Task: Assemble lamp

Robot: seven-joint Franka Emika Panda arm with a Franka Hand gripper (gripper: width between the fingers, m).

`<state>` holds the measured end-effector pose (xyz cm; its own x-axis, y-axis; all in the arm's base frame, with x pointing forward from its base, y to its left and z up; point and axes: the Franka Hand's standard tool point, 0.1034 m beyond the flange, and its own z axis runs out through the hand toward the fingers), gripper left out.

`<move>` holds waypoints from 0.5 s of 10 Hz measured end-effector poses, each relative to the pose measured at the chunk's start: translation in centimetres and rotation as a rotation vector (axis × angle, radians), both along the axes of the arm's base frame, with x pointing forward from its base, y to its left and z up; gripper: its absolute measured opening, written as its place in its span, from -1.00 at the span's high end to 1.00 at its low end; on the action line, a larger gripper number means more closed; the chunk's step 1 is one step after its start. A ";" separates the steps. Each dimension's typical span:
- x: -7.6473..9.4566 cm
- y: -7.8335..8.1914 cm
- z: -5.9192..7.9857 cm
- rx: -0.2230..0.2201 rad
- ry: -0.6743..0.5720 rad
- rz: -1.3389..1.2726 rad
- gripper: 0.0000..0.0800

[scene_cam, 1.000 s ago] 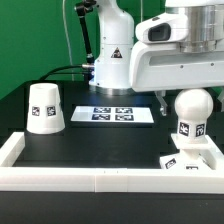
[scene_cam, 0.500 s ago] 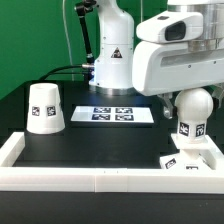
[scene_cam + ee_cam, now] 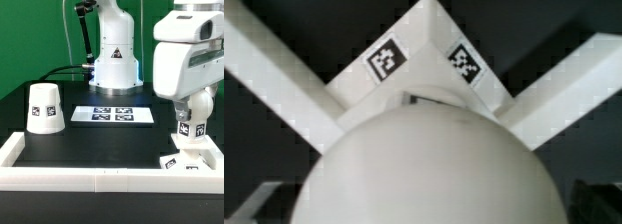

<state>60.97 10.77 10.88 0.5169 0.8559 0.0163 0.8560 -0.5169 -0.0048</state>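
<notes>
The ball-topped bulb stands upright on the flat square base at the exterior view's right, by the front wall. My gripper has come down over the bulb's ball, which my hand partly hides there. In the wrist view the bulb fills the picture between my dark fingertips, which stand wide at both edges, so the gripper looks open. The base's tagged corner shows beyond the bulb. The tapered shade stands alone, wide end down, at the exterior view's left.
The marker board lies at the back middle in front of the arm's pedestal. A low white wall runs along the front and up both sides of the black table; its corner arms show in the wrist view.
My hand has turned in place over the bulb's ball. Bulb, base and shade have not moved.
</notes>
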 end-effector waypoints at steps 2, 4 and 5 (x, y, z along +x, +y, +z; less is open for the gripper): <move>0.1 -0.4 0.1 -0.013 -0.004 0.141 -0.75; 0.1 -0.3 0.0 -0.050 -0.007 0.200 -0.75; 0.0 -0.2 0.0 -0.066 -0.008 0.259 -0.75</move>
<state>61.01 10.57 10.85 0.2806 0.9589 -0.0407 0.9597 -0.2796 0.0287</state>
